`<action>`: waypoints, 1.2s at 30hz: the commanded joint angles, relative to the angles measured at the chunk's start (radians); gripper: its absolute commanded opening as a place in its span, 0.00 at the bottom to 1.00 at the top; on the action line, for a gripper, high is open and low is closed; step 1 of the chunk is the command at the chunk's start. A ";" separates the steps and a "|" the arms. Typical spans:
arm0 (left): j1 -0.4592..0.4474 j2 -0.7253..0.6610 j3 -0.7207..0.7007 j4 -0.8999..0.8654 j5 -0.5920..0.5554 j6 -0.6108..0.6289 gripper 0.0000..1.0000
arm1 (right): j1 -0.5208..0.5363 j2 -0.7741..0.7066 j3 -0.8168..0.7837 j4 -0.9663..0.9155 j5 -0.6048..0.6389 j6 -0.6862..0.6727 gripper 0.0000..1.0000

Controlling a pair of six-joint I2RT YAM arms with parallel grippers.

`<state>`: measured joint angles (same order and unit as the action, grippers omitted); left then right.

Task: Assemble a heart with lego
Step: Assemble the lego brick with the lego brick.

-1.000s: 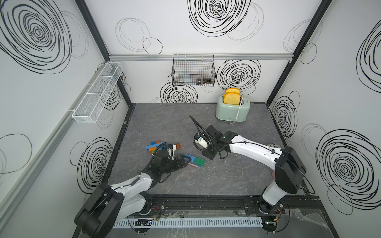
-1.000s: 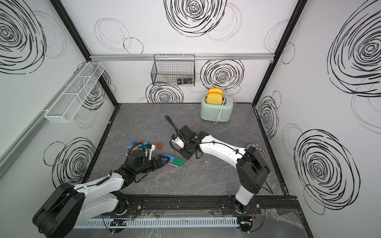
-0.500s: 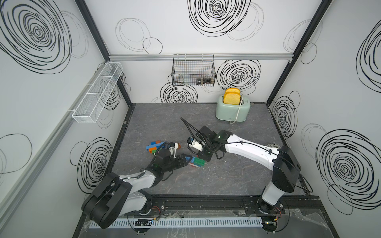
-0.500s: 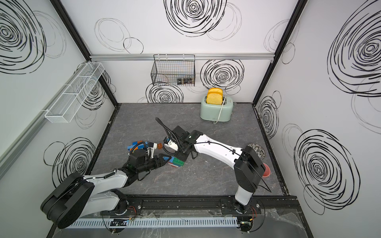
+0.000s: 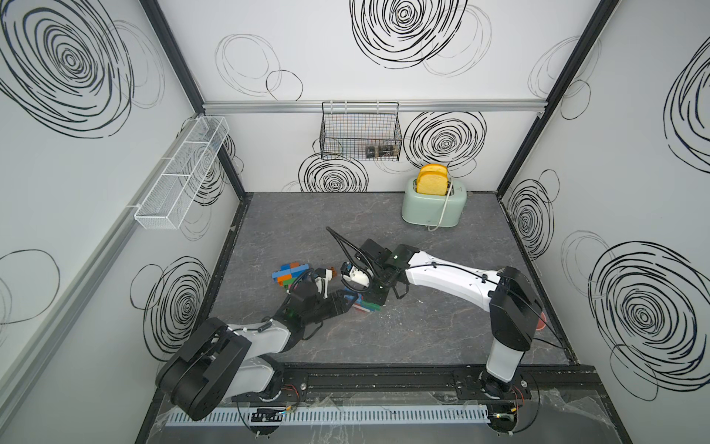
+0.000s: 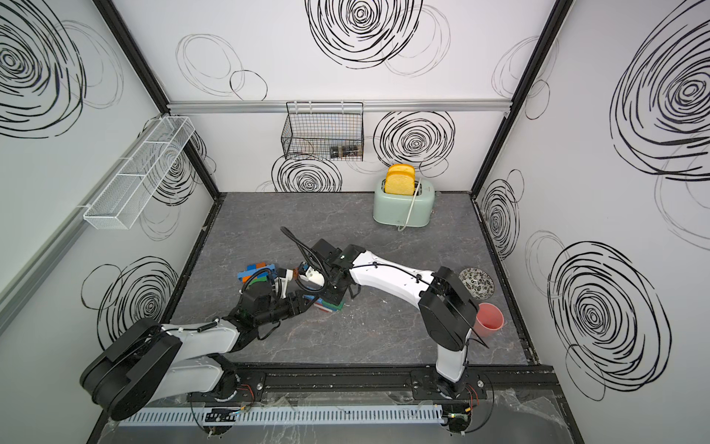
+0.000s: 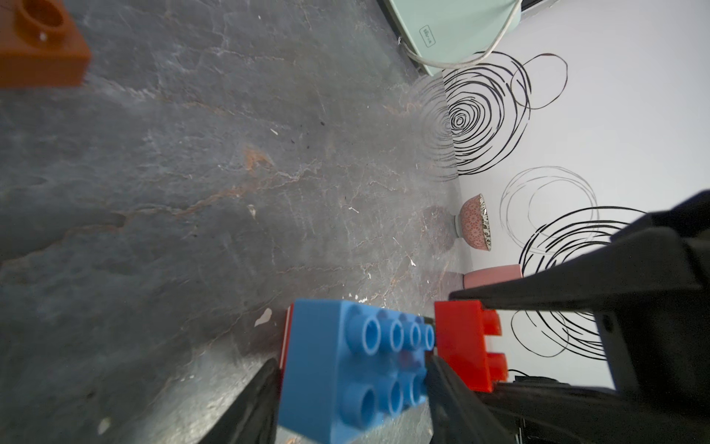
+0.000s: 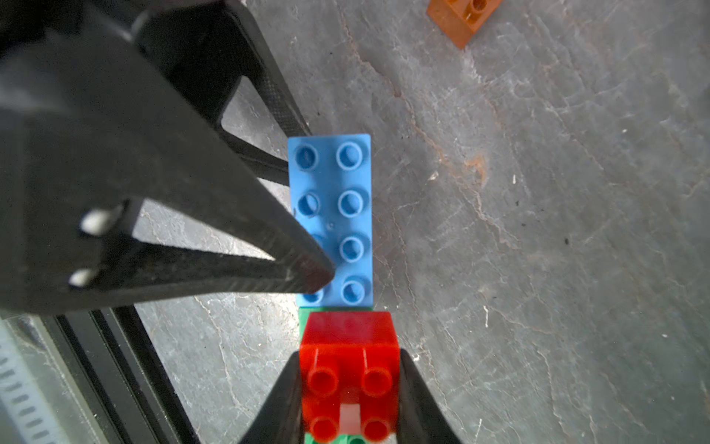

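This is looking like a robotics lab test cell: white panel walls (image 5: 384, 88) are carrying black scribbled swirls, black frame posts (image 5: 526, 127) are bracing the corners, and two robot arms (image 5: 449, 276) are working from a rail (image 5: 384, 380) well in front of the toaster (image 5: 434, 205). That toaster, a wire basket (image 5: 361, 134) hanging near it, and lego bricks (image 5: 288, 273) are serving as props.

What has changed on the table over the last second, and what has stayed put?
The right gripper, shut on a red brick, swung toward the left gripper, bringing it beside the blue brick. The left gripper stayed almost in place, its fingers flanking that blue brick; a firm grip isn't clear. The brick pile, orange brick and toaster stayed put.
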<state>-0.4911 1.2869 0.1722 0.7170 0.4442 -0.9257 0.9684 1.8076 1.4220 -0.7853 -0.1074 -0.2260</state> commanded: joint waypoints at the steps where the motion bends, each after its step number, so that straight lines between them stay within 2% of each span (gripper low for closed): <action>1: -0.007 0.015 -0.020 0.007 -0.017 -0.004 0.59 | 0.010 0.022 0.015 -0.030 -0.012 0.007 0.31; 18: -0.007 0.042 -0.029 0.014 -0.024 -0.007 0.58 | 0.041 -0.025 -0.083 -0.011 0.025 0.025 0.30; 30: -0.014 0.048 -0.040 0.032 -0.025 -0.016 0.58 | 0.049 0.077 -0.068 -0.062 0.156 0.028 0.28; 36: -0.024 0.061 -0.043 0.050 -0.022 -0.023 0.58 | 0.040 0.141 -0.013 -0.093 0.091 0.020 0.27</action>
<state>-0.4965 1.3209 0.1513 0.7959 0.4271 -0.9432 1.0126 1.8366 1.4387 -0.8051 -0.0021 -0.1955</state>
